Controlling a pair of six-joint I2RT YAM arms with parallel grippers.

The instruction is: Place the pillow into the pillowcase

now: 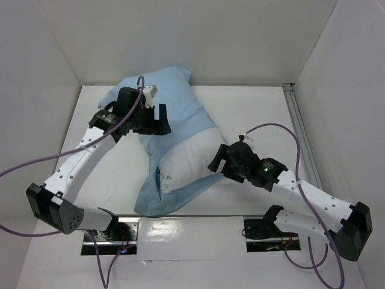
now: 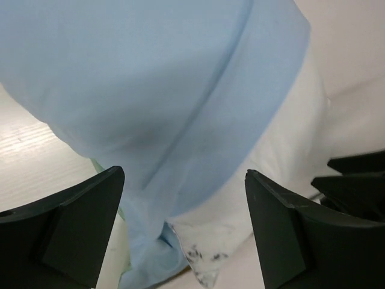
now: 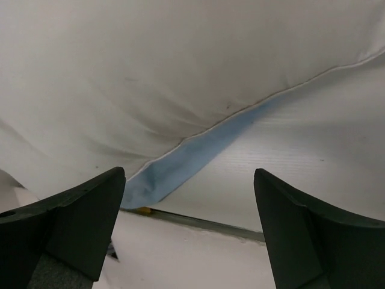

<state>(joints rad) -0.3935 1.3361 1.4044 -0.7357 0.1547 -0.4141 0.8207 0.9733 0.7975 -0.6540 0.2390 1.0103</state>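
A light blue pillowcase point(image 1: 171, 102) lies across the middle of the table, its open end toward the near edge. A white pillow point(image 1: 189, 164) sits partly inside it, its near part still showing. My left gripper point(image 1: 157, 123) hovers open over the pillowcase's left side; in its wrist view point(image 2: 183, 232) I see blue fabric point(image 2: 156, 90) draped over the pillow point(image 2: 271, 150) and a speckled pillow corner point(image 2: 207, 265). My right gripper point(image 1: 218, 161) is open at the pillow's right edge; its view point(image 3: 189, 232) shows the pillow point(image 3: 150, 72) above a blue strip of pillowcase point(image 3: 180, 162).
White walls enclose the table on three sides. A metal rail point(image 1: 301, 135) runs along the right side. Purple cables point(image 1: 277, 126) loop from both arms. The table's near edge point(image 3: 198, 220) with a dark gap shows just below the pillow in the right wrist view.
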